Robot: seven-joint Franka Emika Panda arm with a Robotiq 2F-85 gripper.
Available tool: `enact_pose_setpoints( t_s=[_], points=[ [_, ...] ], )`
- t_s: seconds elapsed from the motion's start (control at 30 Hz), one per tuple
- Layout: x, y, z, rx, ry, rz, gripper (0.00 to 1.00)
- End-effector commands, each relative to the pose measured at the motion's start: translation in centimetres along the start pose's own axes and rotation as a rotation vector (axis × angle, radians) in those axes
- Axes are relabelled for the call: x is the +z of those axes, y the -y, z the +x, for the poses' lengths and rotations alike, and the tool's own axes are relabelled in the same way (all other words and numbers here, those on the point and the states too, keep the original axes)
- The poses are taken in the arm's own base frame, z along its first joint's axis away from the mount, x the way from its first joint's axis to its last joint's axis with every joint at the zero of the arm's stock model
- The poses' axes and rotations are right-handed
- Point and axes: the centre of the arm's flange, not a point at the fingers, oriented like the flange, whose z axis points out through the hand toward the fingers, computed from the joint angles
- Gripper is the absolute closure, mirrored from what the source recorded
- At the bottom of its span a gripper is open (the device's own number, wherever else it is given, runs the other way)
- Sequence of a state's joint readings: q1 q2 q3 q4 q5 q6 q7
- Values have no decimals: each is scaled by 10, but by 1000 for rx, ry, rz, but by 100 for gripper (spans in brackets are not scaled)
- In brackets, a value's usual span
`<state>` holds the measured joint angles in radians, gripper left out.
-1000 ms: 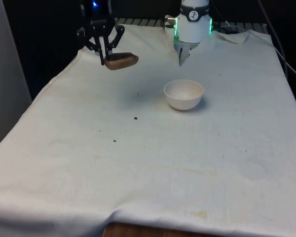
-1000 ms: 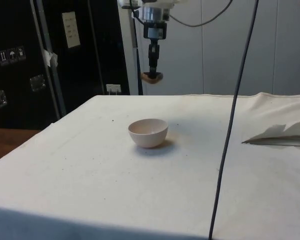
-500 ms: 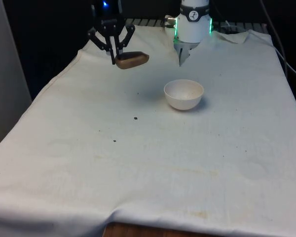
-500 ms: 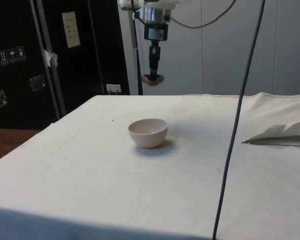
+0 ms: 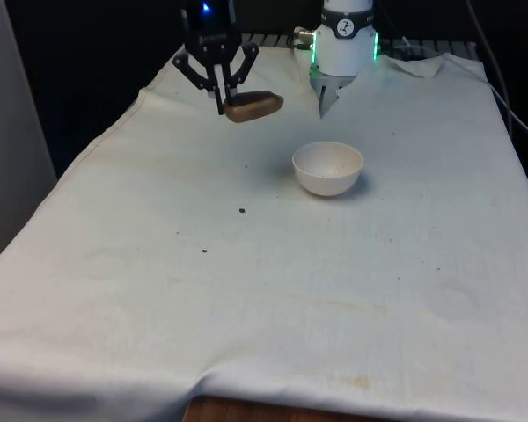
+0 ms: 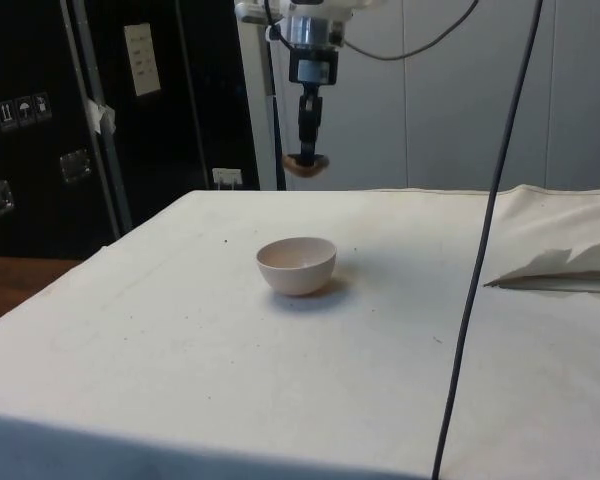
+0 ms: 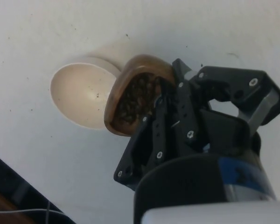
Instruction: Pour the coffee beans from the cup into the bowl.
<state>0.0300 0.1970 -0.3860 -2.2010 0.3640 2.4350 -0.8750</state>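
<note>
Tool (image 5: 222, 98) was up in the air over the tabletop's (image 5: 273, 290) left part in front view, about as far back as the bowl, fingers pinching the rim of the brown cup (image 5: 253, 106). Cup hung at the fingertips, off to the front view's right of the tool, well clear of the cloth, roughly level in front view. Wrist view: cup (image 7: 133, 93) full of dark coffee beans (image 7: 137, 97), one finger inside the rim, the other outside. White bowl (image 5: 328, 167) sat on the tabletop near mid-width, closer to the far edge than the near one, upright. Cup was not over the bowl: it hung well apart, about as far back but toward the front view's left. Side view: cup (image 6: 304, 165) above and behind the bowl (image 6: 296, 265). A few stray dark specks (image 5: 242, 210) lay on the cloth toward the front view's left of the bowl
</note>
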Motion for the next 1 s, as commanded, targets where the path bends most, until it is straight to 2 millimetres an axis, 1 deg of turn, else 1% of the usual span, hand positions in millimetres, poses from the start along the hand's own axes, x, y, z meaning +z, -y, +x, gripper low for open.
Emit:
enact_pose_setpoints(
  t_s=[0.0,0.1,0.13,0.4,0.43,0.97],
  points=[
    [0,3,0,5,0,-16,100],
    [2,9,2,10,0,-12,100],
    [1,7,2,5,0,6,100],
    [5,21,9,16,7,-12,100],
    [5,22,10,11,3,6,100],
    [-2,26,13,24,49,-48,100]
  ],
)
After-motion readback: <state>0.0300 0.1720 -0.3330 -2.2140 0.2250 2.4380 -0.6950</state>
